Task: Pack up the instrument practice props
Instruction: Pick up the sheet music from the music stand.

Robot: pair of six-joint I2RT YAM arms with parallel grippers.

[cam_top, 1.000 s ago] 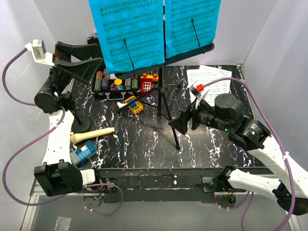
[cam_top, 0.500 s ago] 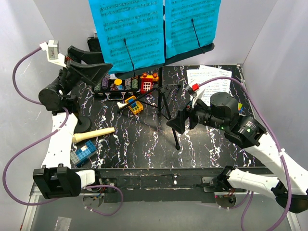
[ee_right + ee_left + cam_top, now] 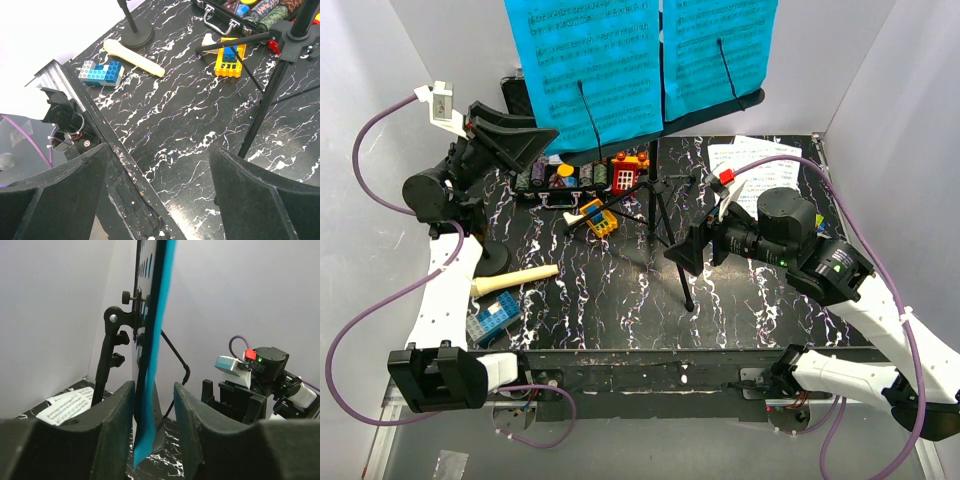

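**Inventory.**
- One black music stand (image 3: 663, 215) stands at the far centre of the bench (image 3: 610, 310) on tripod legs.
- Two blue sheet-music pages (image 3: 585, 70) hang side by side on its desk, each under a black retaining wire.
- One cream microphone (image 3: 512, 281) lies flat at the near left.
- One small black mic stand (image 3: 490, 259) has its round base just beyond the microphone.
- One open case of poker chips (image 3: 570, 177) lies at the far left, under the left page.
- Overlapping white printed sheets lie at the far right.
- Several toy blocks are visible. A blue one (image 3: 492, 318) is nearer than the microphone, and a yellow one (image 3: 601, 218) is beside the tripod.

**Left fingers** (image 3: 105, 425). These are raised at the far left and spread moderately. In the wrist view the left edge of the left page hangs in the gap between them. It sits closer to one finger, and contact cannot be confirmed. The page is not pinched.

**Right fingers** (image 3: 65, 200). These are spread wide and hold nothing. They are above the bench, just right of the tripod's near leg. The wrist view shows only the marbled surface between them.
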